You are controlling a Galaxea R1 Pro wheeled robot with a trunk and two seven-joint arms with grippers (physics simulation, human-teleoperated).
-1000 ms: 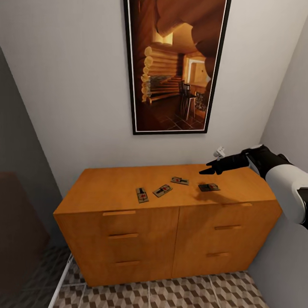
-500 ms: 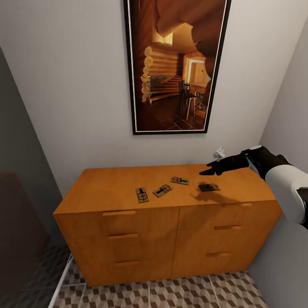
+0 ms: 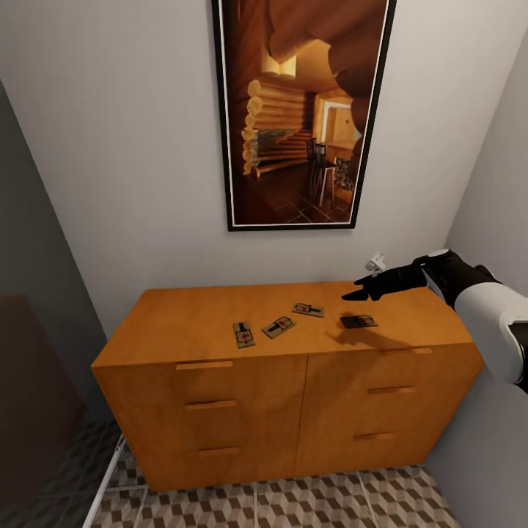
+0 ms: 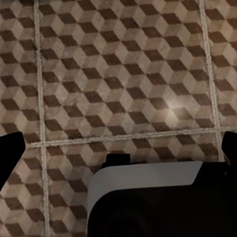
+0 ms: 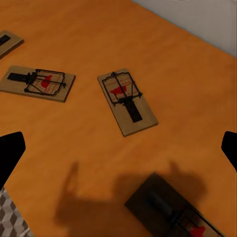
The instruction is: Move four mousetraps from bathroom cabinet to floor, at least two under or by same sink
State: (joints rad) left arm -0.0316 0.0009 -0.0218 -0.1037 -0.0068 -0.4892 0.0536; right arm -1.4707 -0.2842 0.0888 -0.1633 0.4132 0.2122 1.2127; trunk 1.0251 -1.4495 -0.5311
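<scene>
All four mousetraps [image 3: 303,321] were lying flat on top of the cabinet [image 3: 286,381], drawers all shut. The right gripper [image 3: 359,288] hung just above the rightmost trap [image 3: 358,321], jaws spread wide going by the right wrist view. The left gripper [image 4: 118,148] pointed down at the bathroom floor [image 4: 118,74], also spread.

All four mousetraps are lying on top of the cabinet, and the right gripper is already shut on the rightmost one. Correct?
Not quite. In the head view the right gripper hovers open above the rightmost mousetrap, holding nothing. All four mousetraps do lie on the cabinet top.
</scene>
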